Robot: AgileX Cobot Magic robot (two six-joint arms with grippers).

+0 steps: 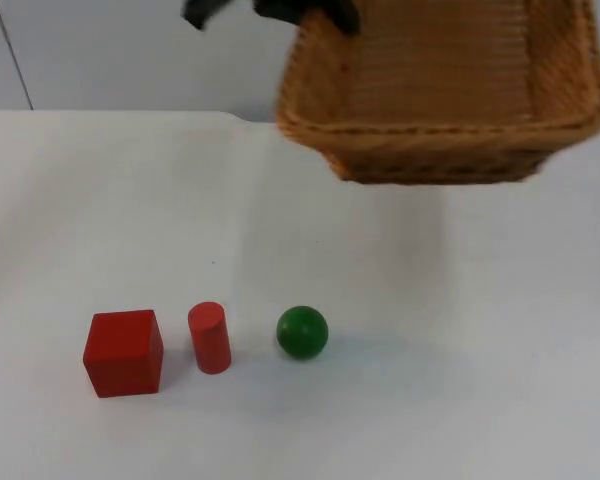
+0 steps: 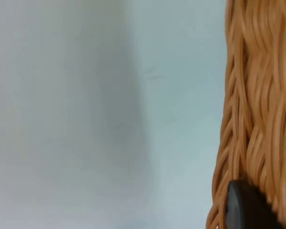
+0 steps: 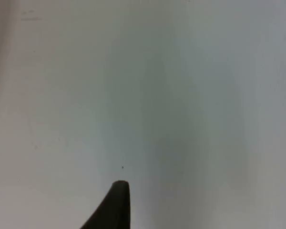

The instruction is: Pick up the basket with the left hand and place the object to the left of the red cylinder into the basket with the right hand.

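Basket (image 1: 440,100): a woven wicker basket, held up in the air above the far right part of the table, its shadow falling on the white surface beneath it. Its open inside faces the top camera and holds nothing that can be seen.
Left gripper (image 1: 325,15): at the basket's far left rim, where black parts of the arm meet the wicker. In the left wrist view one black fingertip (image 2: 245,207) lies against the woven wall (image 2: 257,119), so the pincer is clamped on the basket's rim.
Right gripper (image 3: 115,205): one black fingertip stands over bare white table in the right wrist view. Whether its pincer is apart or together, I cannot tell.
Red cube (image 1: 124,352): sits on the near left part of the table, the leftmost of three things in a row. It lies just beside the red cylinder, on its left, not touching it.
Red cylinder (image 1: 210,337): stands upright in the middle of the row, between the cube and the ball.
Green ball (image 1: 302,332): rests on the table to the right of the cylinder, a little apart from it, and well away from the basket.
Table (image 1: 480,350): white, ending at the grey wall (image 1: 100,50) on the far side.
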